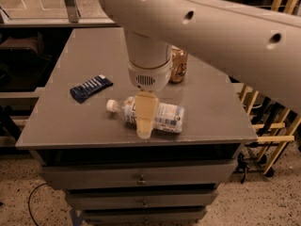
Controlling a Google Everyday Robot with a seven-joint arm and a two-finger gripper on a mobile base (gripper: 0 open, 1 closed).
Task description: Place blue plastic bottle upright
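Claw [145, 122] low over blue plastic bottle [170, 118], flat near table [214, 114] front edge; clenched or released, impossible to tell. Open room toward right edge.

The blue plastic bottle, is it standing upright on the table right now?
No, the blue plastic bottle lies on its side on the table, with the gripper over its middle.

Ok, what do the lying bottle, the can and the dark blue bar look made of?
The blue plastic bottle: clear glossy plastic, judging by its see-through body; white cap, paper-like label. The can: probably metal, tan with a dull sheen. The bar: likely thin plastic or foil wrapper, dark blue with pale print. The gripper hangs over the bottle's middle.
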